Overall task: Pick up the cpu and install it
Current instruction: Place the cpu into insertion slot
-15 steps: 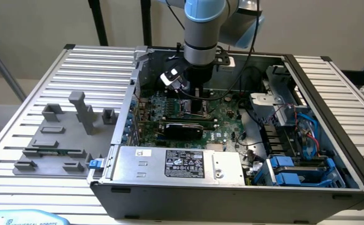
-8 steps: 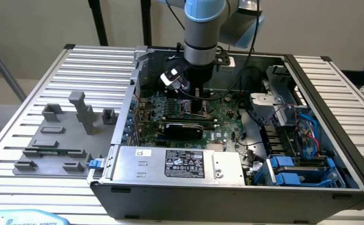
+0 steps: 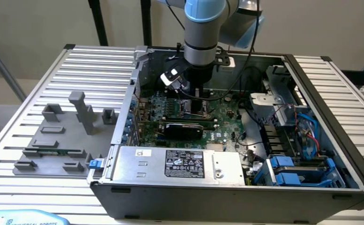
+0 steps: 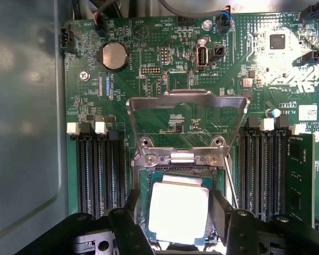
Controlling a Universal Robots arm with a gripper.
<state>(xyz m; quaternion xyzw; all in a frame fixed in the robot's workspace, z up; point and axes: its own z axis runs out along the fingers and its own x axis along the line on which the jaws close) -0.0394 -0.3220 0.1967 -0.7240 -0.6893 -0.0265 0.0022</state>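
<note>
My arm [image 3: 202, 33] is reaching straight down into the open case [image 3: 232, 199], wrist upright, over the far middle of the board [image 3: 222, 129]. My gripper [image 3: 197, 104] is hanging low over the socket [image 4: 182, 169].

In the wrist view my gripper [image 4: 175, 199] is standing with its jaws released and spread wide. The cpu [image 4: 178, 215] is lying silver side up in the socket between my two dark fingers [image 4: 126, 226]. Each finger is standing just beside one edge of the chip. Whether the pads are touching its rim I cannot tell.

The load plate [image 4: 187, 96] is standing flipped up off the socket on the side away from my fingers. Its thin lever [image 4: 231, 186] is slanting past one finger. Black memory slots [image 4: 98, 170] are flanking the socket on both sides, and a coin cell [image 4: 113, 56] is sitting beyond the plate.

Nearer the camera in the exterior view, a dark card [image 3: 182, 127] is crossing the board just this side of my gripper. The power supply [image 3: 175, 164] is lying along the near wall. Blue drive bays [image 3: 288, 171] are filling the case's corner at the exterior view's right.

Outside the case, at the exterior view's left, grey fixture blocks [image 3: 82, 112] are standing on the ribbed table [image 3: 100, 61]. A green memory stick [image 3: 54, 152] is lying among them, well apart from me.
</note>
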